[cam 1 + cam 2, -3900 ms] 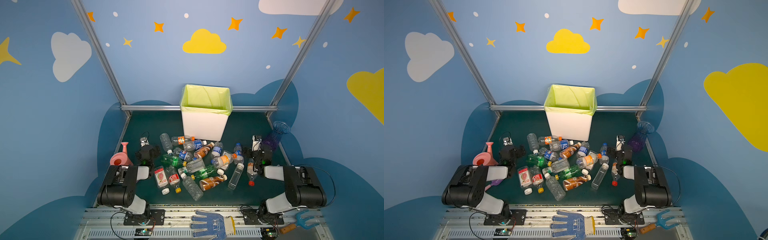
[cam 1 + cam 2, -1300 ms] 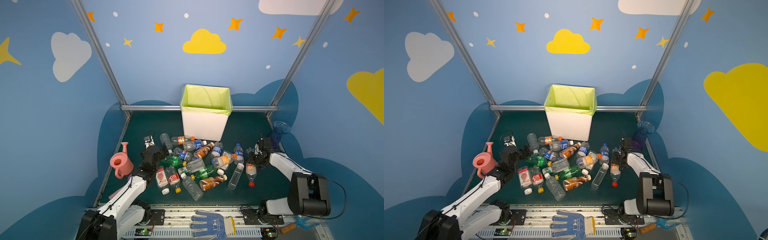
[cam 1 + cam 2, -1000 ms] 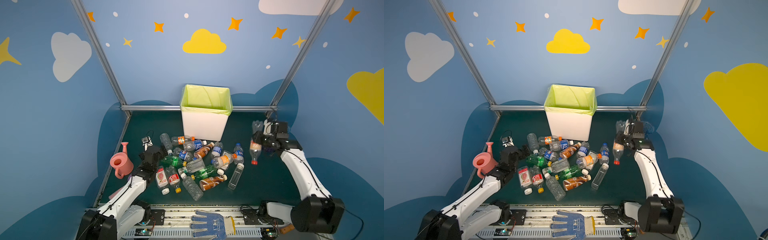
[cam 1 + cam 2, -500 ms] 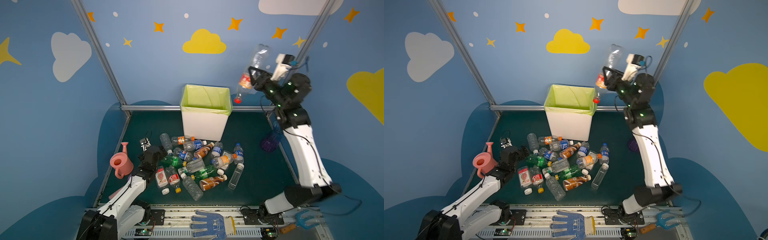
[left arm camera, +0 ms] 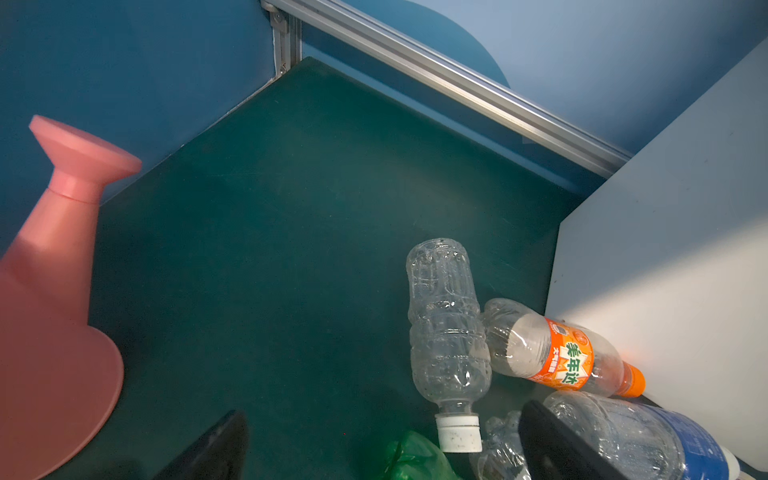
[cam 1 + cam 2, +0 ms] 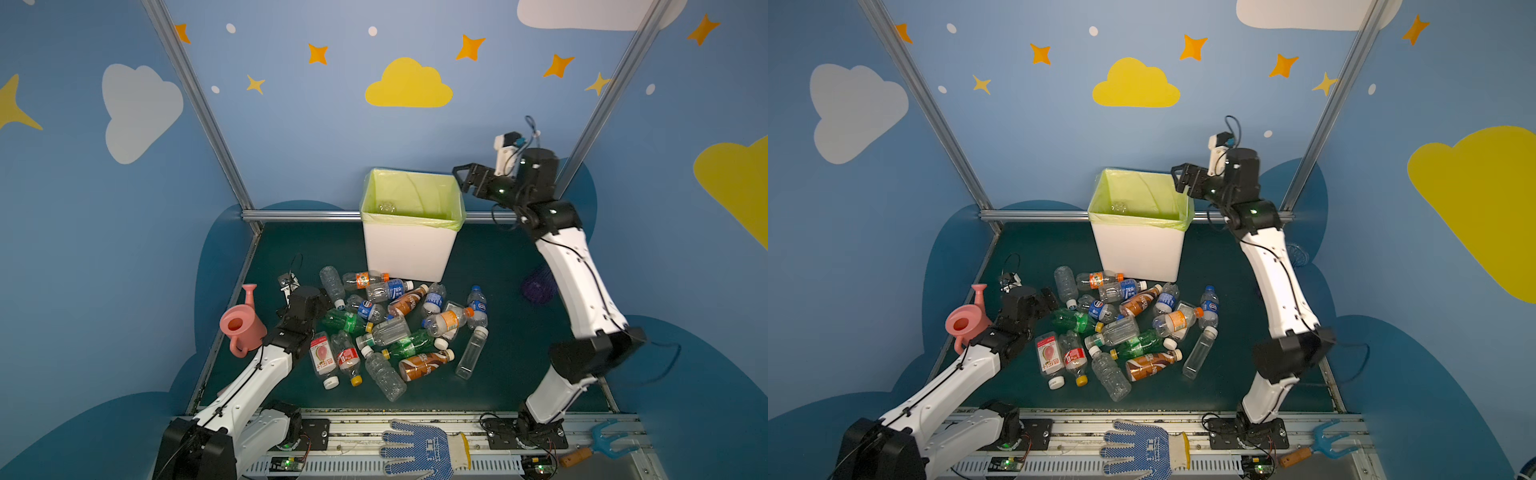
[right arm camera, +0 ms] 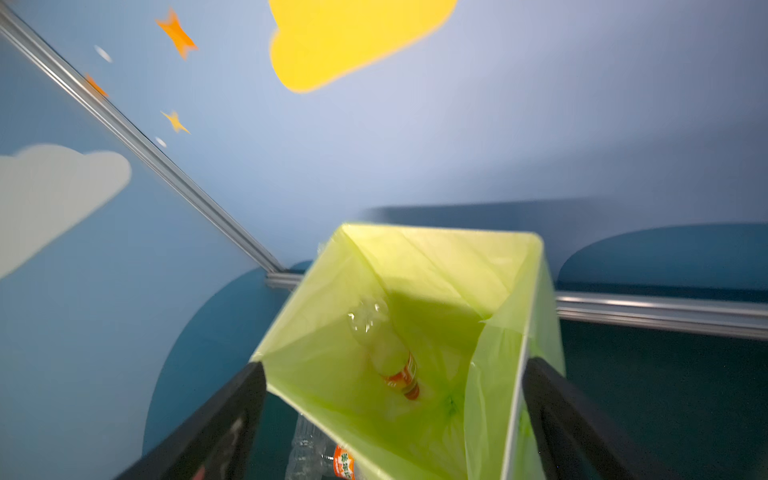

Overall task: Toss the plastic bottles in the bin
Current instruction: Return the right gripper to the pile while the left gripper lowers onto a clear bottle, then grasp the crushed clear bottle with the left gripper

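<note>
The bin (image 6: 407, 253) (image 6: 1138, 249) is white with a yellow-green bag and stands at the back of the green mat. Inside it lies a clear bottle with an orange label (image 7: 384, 349), faintly visible in both top views (image 6: 386, 206). My right gripper (image 6: 460, 176) (image 7: 395, 419) hangs open and empty just right of the bin's rim. Several plastic bottles (image 6: 395, 328) (image 6: 1125, 328) lie in a heap before the bin. My left gripper (image 6: 326, 305) (image 5: 382, 449) is open, low at the heap's left edge, near a green bottle (image 5: 415, 457) and a clear white-capped one (image 5: 446, 332).
A pink watering can (image 6: 241, 326) (image 5: 54, 249) stands left of the left arm. A purple vase (image 6: 538, 284) lies on the mat behind the right arm. A blue-dotted glove (image 6: 419, 451) and a small blue rake (image 6: 602, 444) rest on the front rail.
My right arm swung the orange-labelled bottle up from the mat to above the bin and opened; the bottle now lies inside the bin. The left arm has swung its elbow back, but its gripper has barely moved.
</note>
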`<state>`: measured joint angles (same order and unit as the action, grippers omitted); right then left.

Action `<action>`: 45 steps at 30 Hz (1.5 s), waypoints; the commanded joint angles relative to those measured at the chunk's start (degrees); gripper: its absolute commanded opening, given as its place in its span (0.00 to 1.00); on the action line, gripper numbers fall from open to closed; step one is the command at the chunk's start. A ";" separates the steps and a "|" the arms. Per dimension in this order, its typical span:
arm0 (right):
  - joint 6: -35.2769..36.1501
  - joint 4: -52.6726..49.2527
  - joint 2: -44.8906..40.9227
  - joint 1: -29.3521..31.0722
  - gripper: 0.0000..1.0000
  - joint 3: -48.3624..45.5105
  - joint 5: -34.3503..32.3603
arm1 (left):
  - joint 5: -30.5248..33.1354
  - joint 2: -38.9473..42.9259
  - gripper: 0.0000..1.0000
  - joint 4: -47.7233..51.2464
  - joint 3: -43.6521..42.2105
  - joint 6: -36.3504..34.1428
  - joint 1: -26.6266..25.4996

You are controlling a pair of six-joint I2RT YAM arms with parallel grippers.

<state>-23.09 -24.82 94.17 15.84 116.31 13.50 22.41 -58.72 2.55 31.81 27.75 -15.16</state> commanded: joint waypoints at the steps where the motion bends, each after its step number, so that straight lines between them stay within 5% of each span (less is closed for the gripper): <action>1: 0.01 8.05 -10.07 -2.10 0.95 -9.36 -0.77 | -0.07 -2.09 1.00 1.57 2.38 0.47 0.62; 13: -5.46 15.73 -28.99 -12.01 0.97 -57.29 1.40 | -25.17 -25.80 1.00 7.26 19.50 -0.92 9.44; 21: -7.05 18.17 -34.01 -12.88 0.97 -79.97 0.29 | -33.59 -38.35 0.92 10.08 27.04 -0.80 11.02; 34: -6.79 10.31 -43.20 -13.11 0.97 -92.59 -4.07 | -41.30 -49.73 0.74 13.31 35.09 0.29 13.27; 41: -7.86 6.64 -48.35 -13.17 0.97 -94.09 -5.42 | -44.67 -47.61 0.56 10.67 32.76 2.97 15.55; 45: -9.12 5.42 -49.28 -13.14 0.97 -93.21 -6.40 | -47.53 -42.63 0.54 8.27 32.43 5.07 17.12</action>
<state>-31.05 -17.02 45.67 3.01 22.79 8.78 -22.35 -106.04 12.71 64.03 30.92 0.99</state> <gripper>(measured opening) 0.970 0.561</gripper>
